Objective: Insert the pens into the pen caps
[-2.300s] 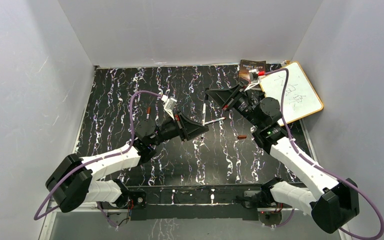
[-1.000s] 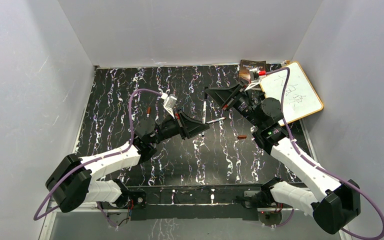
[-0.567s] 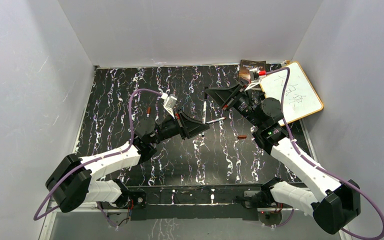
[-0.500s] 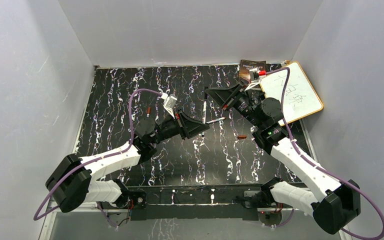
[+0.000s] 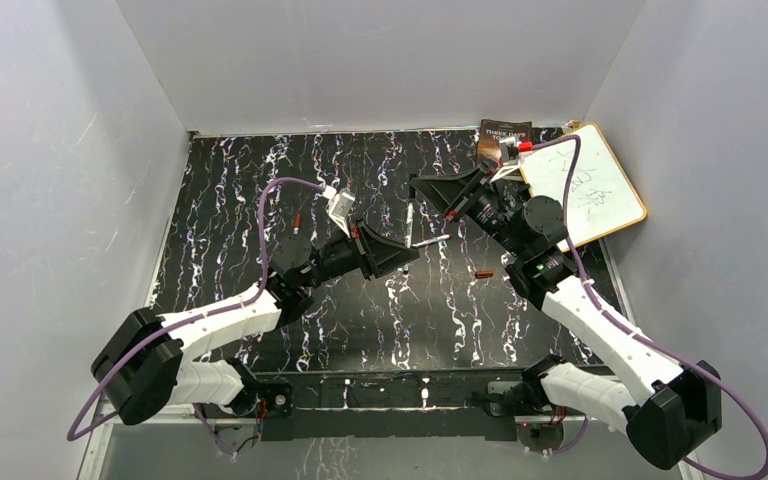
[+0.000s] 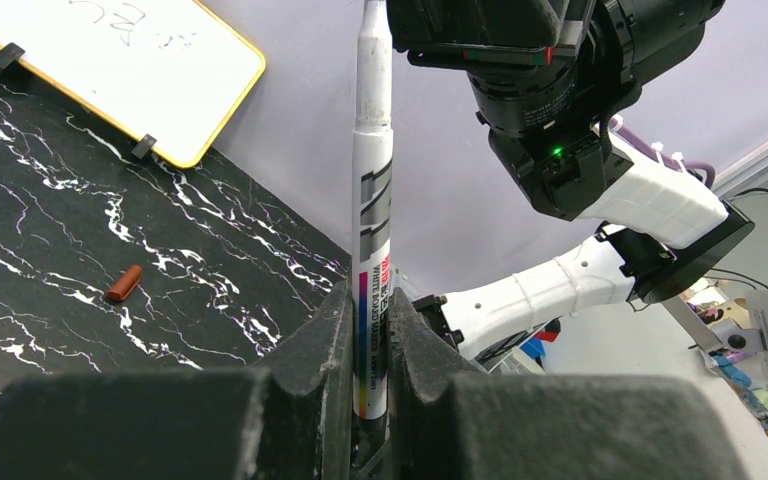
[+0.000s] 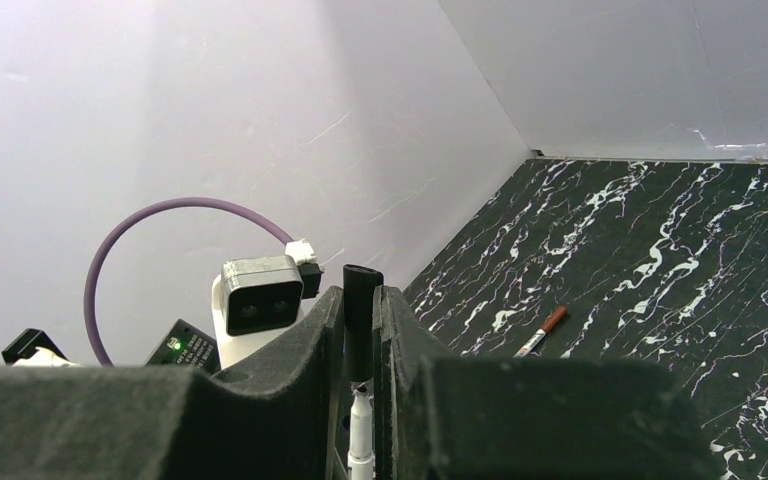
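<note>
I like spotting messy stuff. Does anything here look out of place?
Nothing looks spilled or broken. One reddish-brown cap lies alone on the table, with no pen in it, and the whiteboard sits crooked in the far right corner.

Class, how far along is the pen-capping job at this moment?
Done: one pen already looks capped. In hand: the left gripper holds a marker, tip at the black cap in the right gripper. Left: seating it, then another pen and the loose reddish-brown cap.
</note>
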`<state>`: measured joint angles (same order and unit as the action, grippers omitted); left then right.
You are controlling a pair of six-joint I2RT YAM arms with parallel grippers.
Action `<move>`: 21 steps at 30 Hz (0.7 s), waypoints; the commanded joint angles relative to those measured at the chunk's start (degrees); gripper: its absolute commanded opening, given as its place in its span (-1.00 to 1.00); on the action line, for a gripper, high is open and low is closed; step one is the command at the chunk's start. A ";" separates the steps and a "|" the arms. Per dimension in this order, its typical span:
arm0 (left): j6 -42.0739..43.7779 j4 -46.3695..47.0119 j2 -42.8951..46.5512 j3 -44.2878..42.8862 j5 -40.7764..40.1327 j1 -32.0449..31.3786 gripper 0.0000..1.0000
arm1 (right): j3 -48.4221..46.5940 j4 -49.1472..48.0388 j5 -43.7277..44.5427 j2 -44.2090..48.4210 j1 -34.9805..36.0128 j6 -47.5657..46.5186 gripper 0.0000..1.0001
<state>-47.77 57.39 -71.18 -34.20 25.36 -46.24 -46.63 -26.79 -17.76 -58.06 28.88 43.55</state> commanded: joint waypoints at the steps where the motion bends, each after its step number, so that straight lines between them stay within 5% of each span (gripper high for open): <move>1: 1.18 2.34 0.91 -2.84 0.81 -0.23 -1.00 | -0.14 -1.08 0.16 1.46 0.38 -0.60 -1.00; 21: 1.99 1.58 1.22 -3.70 -0.02 -0.22 -1.00 | -0.25 0.09 -0.51 2.38 0.44 -0.92 -1.00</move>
<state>-46.89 56.53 -71.18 -35.24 25.61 -46.24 -46.24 -25.69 -17.76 -57.45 28.88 43.51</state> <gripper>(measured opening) 0.091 0.118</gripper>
